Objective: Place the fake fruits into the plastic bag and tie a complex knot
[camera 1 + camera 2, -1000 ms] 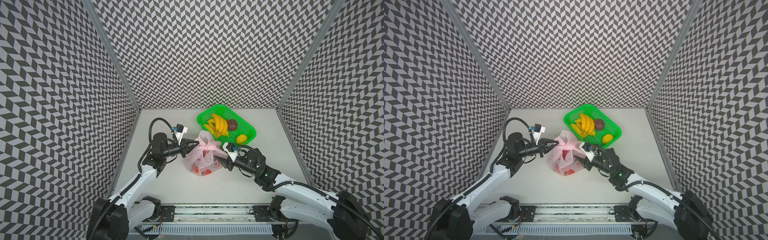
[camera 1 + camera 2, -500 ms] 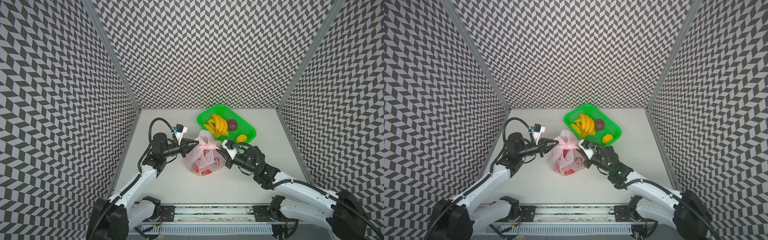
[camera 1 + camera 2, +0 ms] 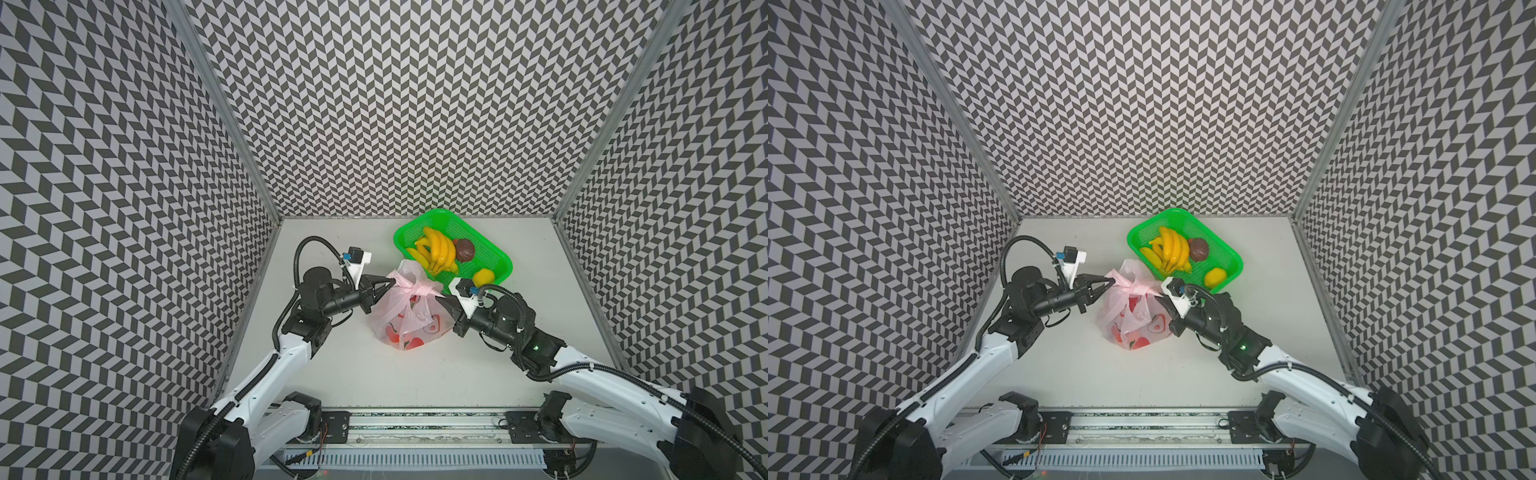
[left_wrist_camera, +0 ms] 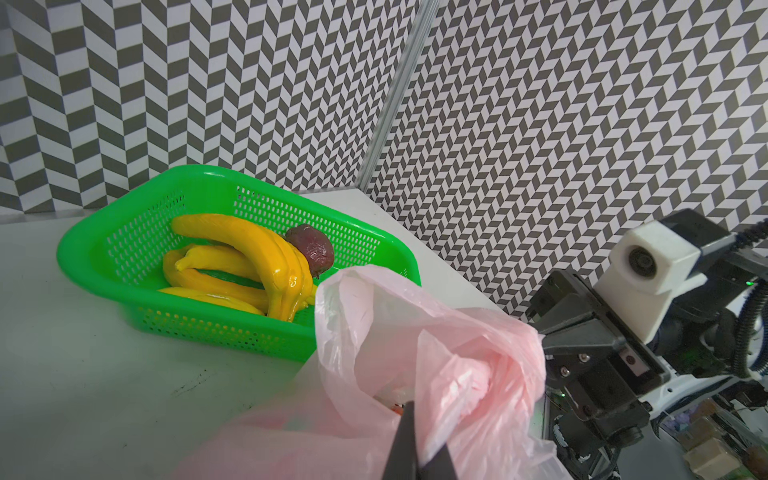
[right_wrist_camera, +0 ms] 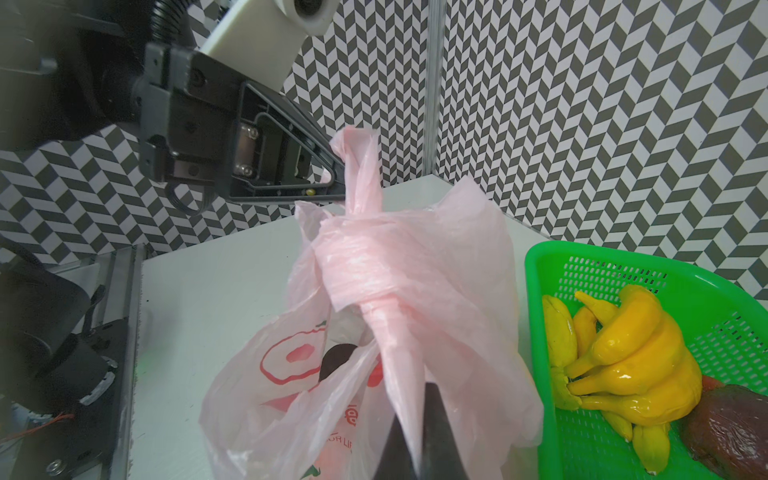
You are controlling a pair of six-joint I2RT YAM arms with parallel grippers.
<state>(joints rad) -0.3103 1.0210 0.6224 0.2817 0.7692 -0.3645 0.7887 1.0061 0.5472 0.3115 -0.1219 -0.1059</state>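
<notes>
The knot (image 3: 410, 287), atop the bag (image 3: 405, 328) midway between the tabletop's (image 3: 374, 374) side edges by the basket (image 3: 486, 249), is held between the left tool (image 3: 393, 282) and right tool (image 3: 439, 296), both clenched on it, its strands laid along the line between them.

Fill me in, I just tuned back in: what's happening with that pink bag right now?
Both arms are working the knot on the plastic bag, which stands on the table. The left tool is shut on one twisted handle strip and the right tool on the other, on opposite sides of the knot. The bananas, a dark brown fruit and a lemon lie in the green basket, not bagged.
</notes>
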